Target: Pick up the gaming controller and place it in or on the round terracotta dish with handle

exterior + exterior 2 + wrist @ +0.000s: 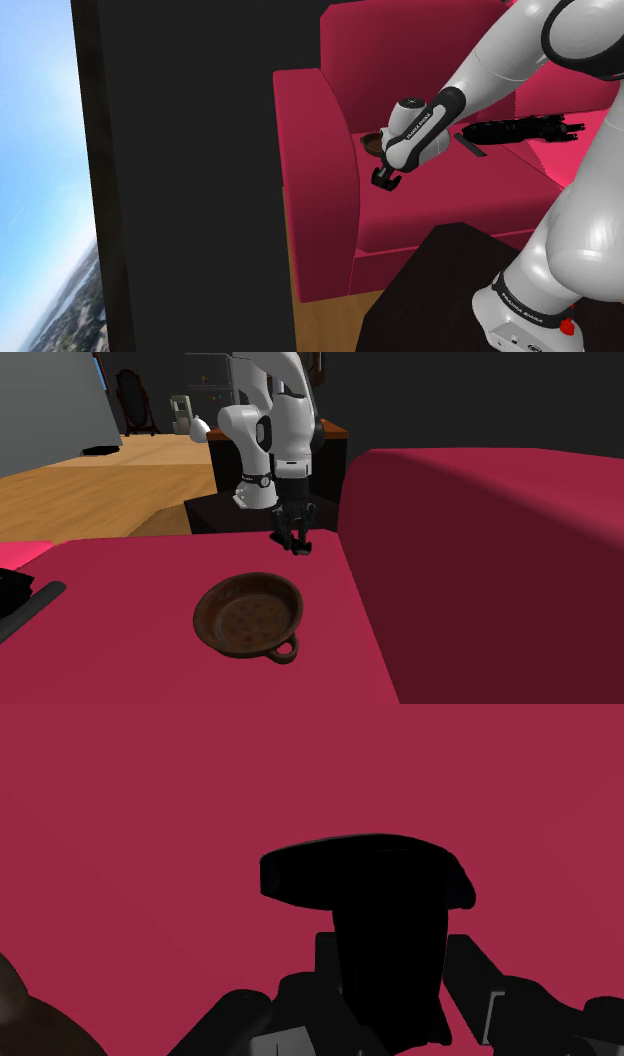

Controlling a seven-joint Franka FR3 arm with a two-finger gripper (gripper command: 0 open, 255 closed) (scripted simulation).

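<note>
Home living rm, red sofa (320,190), wood floor (100,472), window (40,150) w/ sky view

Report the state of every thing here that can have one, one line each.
dish: upright on the red sofa seat, empty.
gaming controller: clasped in the gripper, outside the dish.
gripper: shut on the gaming controller.
long black object: lying on the red sofa seat, apart from the gripper.

Matt brown dish (247,614) with rough, speckled earthenware look, smooth matt crimson sofa (480,552) upholstery, glossy white arm (500,70) shell, flat matt black gaming controller (365,894), pale wood-grain floor (110,472)
</note>
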